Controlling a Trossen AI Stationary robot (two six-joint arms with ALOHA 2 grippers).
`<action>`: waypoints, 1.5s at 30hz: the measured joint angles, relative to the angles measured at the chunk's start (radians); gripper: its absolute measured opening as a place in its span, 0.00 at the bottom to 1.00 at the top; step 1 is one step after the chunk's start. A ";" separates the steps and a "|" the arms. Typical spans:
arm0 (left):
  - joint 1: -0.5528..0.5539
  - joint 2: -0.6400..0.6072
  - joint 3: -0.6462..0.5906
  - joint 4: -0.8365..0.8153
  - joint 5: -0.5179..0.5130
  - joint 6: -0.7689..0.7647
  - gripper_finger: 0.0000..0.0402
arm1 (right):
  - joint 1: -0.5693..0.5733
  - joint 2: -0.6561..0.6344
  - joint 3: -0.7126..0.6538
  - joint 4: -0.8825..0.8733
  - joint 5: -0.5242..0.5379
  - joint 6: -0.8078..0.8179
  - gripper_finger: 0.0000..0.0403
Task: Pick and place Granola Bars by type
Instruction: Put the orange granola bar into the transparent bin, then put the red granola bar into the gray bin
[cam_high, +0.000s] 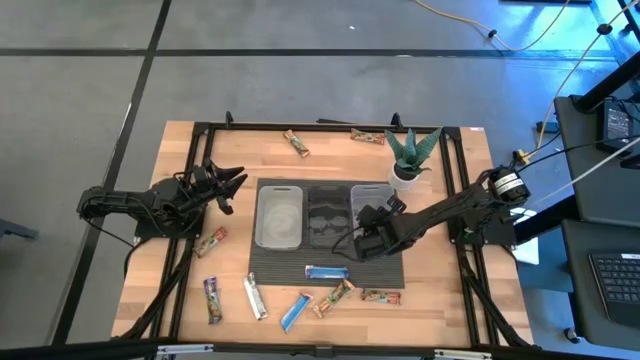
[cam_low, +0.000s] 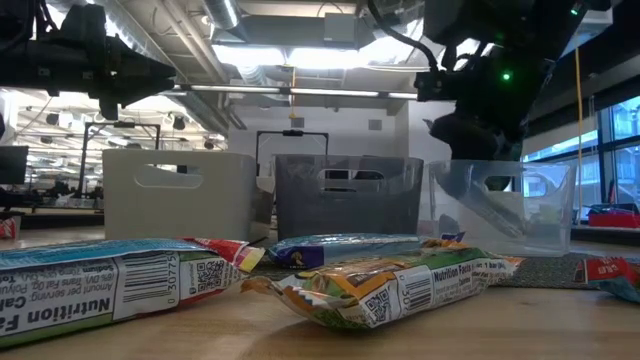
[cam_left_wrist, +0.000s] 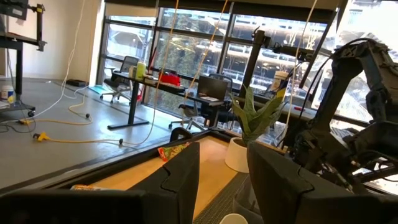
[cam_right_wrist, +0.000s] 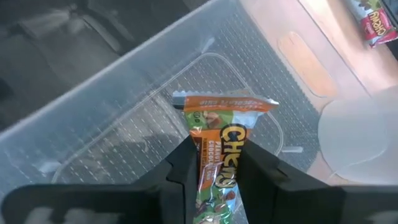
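Right wrist view is showing the right gripper (cam_right_wrist: 213, 165) pinching an orange-and-green Chewy granola bar (cam_right_wrist: 214, 155) over the clear right-hand bin (cam_right_wrist: 124, 93), whose floor is lying bare beneath it. Left gripper (cam_high: 228, 185) is waiting at the table's left edge, its fingers standing narrowly apart and holding nothing. Releasing off-centre could be risking the bar catching the bin wall and tipping onto the dark mat (cam_high: 385, 273).

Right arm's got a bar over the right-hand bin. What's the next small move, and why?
Probably lower a little and open. In the right wrist view the right gripper is shut on an orange-and-green granola bar hanging above the clear bin, whose floor shows empty beneath it. The left gripper waits open at the table's left.
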 joint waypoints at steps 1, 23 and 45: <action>0.000 0.000 0.000 0.000 0.000 0.000 0.32 | -0.001 0.000 0.001 0.005 0.000 0.000 0.25; 0.000 0.000 0.000 -0.004 0.027 -0.003 0.32 | 0.127 -0.214 0.110 -0.367 -0.147 -0.043 0.44; 0.000 0.000 0.009 0.015 0.114 -0.103 0.64 | 0.364 -0.769 -0.400 0.299 0.079 -0.259 0.44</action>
